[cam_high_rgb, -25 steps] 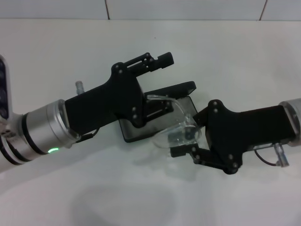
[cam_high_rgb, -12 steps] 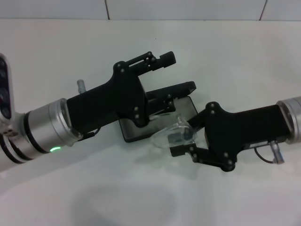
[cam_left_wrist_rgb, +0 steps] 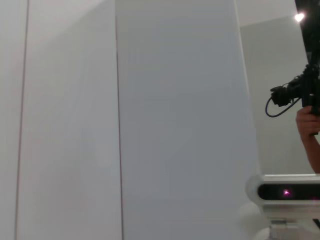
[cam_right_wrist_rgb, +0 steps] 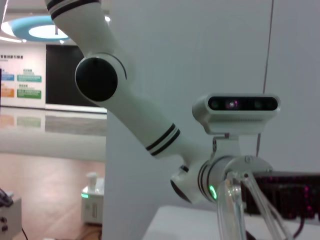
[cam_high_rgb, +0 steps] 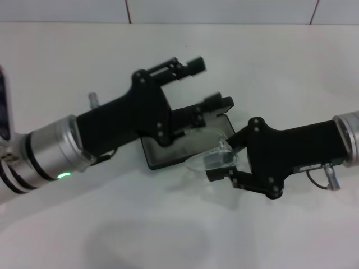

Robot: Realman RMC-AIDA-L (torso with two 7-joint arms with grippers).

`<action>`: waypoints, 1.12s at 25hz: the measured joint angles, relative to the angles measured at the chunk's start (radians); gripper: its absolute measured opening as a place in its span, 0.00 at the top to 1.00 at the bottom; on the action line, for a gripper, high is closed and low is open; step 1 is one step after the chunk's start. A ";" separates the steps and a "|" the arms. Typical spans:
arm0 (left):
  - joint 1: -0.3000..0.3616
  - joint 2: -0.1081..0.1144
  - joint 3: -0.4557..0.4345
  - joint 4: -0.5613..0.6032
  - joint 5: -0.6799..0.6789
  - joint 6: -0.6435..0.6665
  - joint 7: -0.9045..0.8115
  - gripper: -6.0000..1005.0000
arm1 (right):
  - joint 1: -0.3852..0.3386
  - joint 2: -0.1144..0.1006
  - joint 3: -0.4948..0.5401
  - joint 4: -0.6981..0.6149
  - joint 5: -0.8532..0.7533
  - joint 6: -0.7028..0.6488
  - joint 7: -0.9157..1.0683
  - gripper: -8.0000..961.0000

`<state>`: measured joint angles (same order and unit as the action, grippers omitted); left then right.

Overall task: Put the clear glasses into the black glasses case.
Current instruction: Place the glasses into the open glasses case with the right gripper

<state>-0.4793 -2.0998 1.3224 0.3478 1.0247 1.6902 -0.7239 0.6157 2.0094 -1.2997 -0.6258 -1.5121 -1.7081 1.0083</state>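
The table (cam_high_rgb: 269, 73) is white and carries the open black case (cam_high_rgb: 168, 151), lid (cam_high_rgb: 216, 106) raised toward the far side. The left gripper (cam_high_rgb: 203, 81) reaches over the case from the robot's left, fingers spread wide and holding nothing; its lower finger is well above the lid. The right gripper (cam_high_rgb: 224, 165) comes from the right, fingers closed narrow on the clear glasses (cam_high_rgb: 210, 158). The glasses hang at the case's near right corner, partly over the grey lining — whether they touch it I cannot tell. The step in hand looks like the insertion: next the glasses must go lower and further inside before release.
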 joint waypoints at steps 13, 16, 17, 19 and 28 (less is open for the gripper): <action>0.158 0.012 -0.293 0.008 -0.062 -0.016 0.062 0.39 | -0.276 0.014 -0.256 -0.528 -0.186 0.535 0.079 0.86; 0.163 0.011 -0.298 0.001 -0.068 -0.018 0.062 0.39 | -0.287 0.014 -0.363 -0.552 -0.214 0.706 0.077 0.86; 0.161 0.011 -0.298 0.000 -0.068 -0.019 0.063 0.39 | -0.287 0.014 -0.401 -0.553 -0.220 0.761 0.076 0.85; 0.156 0.011 -0.299 -0.002 -0.067 -0.024 0.063 0.39 | -0.283 0.014 -0.463 -0.550 -0.228 0.854 0.074 0.85; 0.132 0.010 -0.295 -0.005 -0.062 -0.052 0.059 0.39 | -0.266 0.017 -0.628 -0.539 -0.244 1.095 0.073 0.84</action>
<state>-0.3477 -2.0897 1.0273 0.3431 0.9625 1.6377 -0.6652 0.3493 2.0261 -1.9280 -1.1646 -1.7563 -0.6133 1.0813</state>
